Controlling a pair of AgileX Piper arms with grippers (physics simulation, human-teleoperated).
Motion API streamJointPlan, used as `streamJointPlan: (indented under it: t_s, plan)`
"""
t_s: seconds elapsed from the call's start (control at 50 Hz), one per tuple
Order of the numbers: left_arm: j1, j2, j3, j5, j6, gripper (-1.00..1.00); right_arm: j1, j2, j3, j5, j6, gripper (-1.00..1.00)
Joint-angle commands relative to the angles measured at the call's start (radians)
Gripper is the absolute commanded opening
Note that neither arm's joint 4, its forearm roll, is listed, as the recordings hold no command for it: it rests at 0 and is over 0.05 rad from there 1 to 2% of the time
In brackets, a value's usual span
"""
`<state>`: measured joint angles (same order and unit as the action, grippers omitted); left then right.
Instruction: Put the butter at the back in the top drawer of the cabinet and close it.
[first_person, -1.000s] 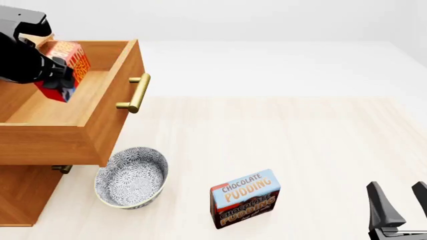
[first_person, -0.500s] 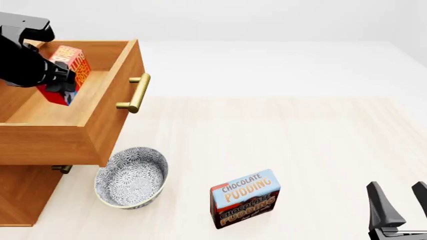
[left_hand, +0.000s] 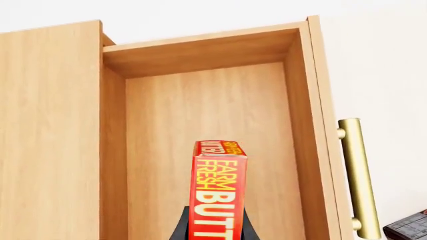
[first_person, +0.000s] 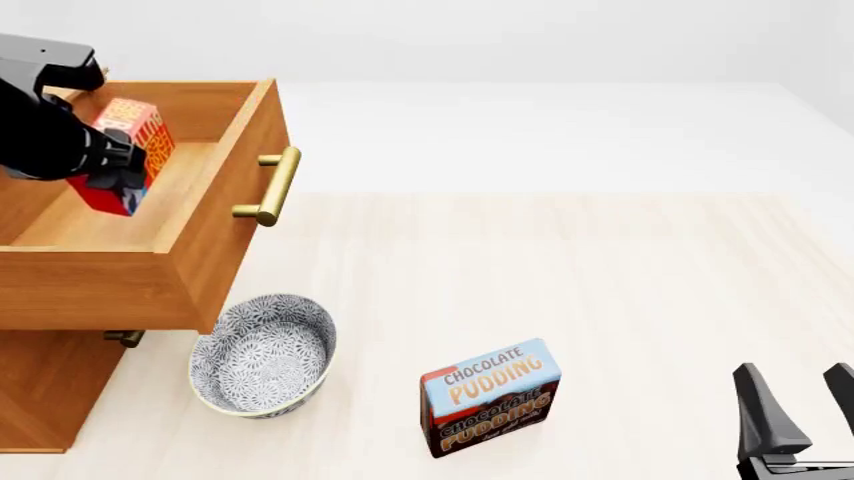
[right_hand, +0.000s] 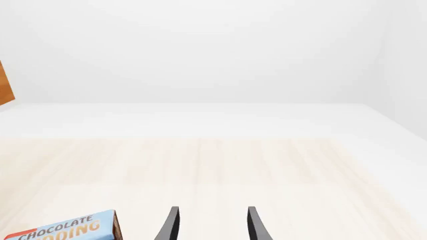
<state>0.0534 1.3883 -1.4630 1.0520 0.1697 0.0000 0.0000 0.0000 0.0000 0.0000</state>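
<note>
at the upper left of the front view the left pincer pinched the butter, tilted inside the pulled-out top drawer of the cabinet. the right pincer, fingers spread and empty, sat at the lower right, with the pudding box and bowl on the counter.

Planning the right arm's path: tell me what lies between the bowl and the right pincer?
Only the pudding box stands between the bowl and the right pincer, per the front view.
</note>
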Motion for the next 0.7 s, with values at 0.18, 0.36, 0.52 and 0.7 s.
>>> streamJointPlan:
  t_s: [0.18,0.36,0.52,0.7]
  plan:
    - [0.020,0.001,0.011,-0.022,0.009,-1.00,0.000,0.000,0.000,0.000,0.000,1.00]
    - [0.024,0.005,0.019,-0.032,0.004,-1.00,0.000,0.000,0.000,0.000,0.000,1.00]
    - [0.027,0.005,0.030,-0.039,0.004,-1.00,0.000,0.000,0.000,0.000,0.000,1.00]
    - [0.025,0.009,0.036,-0.045,-0.005,-1.00,0.000,0.000,0.000,0.000,0.000,1.00]
